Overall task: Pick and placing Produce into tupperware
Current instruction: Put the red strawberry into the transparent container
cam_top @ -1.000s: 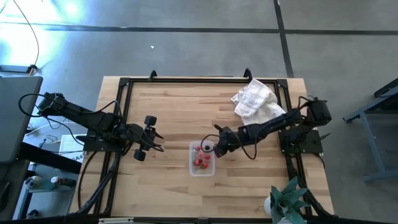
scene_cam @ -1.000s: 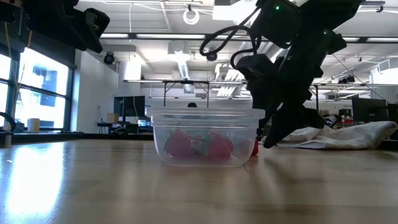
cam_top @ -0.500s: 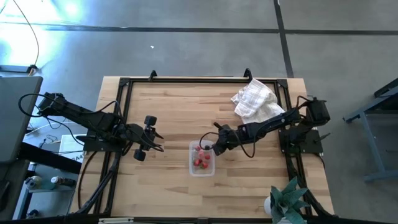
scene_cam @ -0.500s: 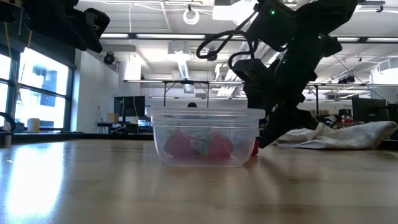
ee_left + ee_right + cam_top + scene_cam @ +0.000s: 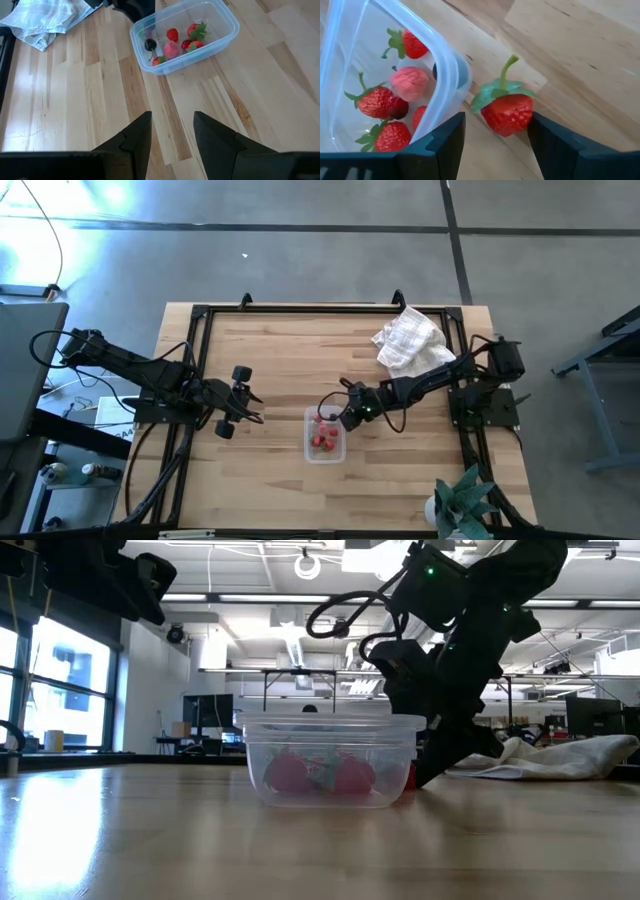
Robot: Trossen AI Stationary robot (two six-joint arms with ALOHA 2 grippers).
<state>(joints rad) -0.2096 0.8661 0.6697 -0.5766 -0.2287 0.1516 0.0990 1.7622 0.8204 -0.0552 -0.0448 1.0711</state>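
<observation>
The clear tupperware (image 5: 325,436) stands near the table's middle and holds several red berries (image 5: 172,35), a pink piece (image 5: 408,82) and a dark one (image 5: 150,45). One red strawberry with a green top (image 5: 506,112) lies on the wood just outside the tupperware's far right corner (image 5: 451,75). My right gripper (image 5: 495,145) slants down over it, open, one finger on either side of the berry; I cannot tell whether a finger touches it. In the low view this gripper (image 5: 430,765) stands low beside the tupperware (image 5: 330,760). My left gripper (image 5: 172,135) waits open, raised, left of the tupperware.
A crumpled white checked cloth (image 5: 410,340) lies at the far right of the table. A potted plant (image 5: 462,505) stands at the near right edge. A black frame (image 5: 300,308) runs around the table. Bare wood lies between the left gripper and the tupperware.
My right gripper has sunk a little toward the table and edged toward the tupperware's far right corner. The tupperware and the berries in it have kept still.
</observation>
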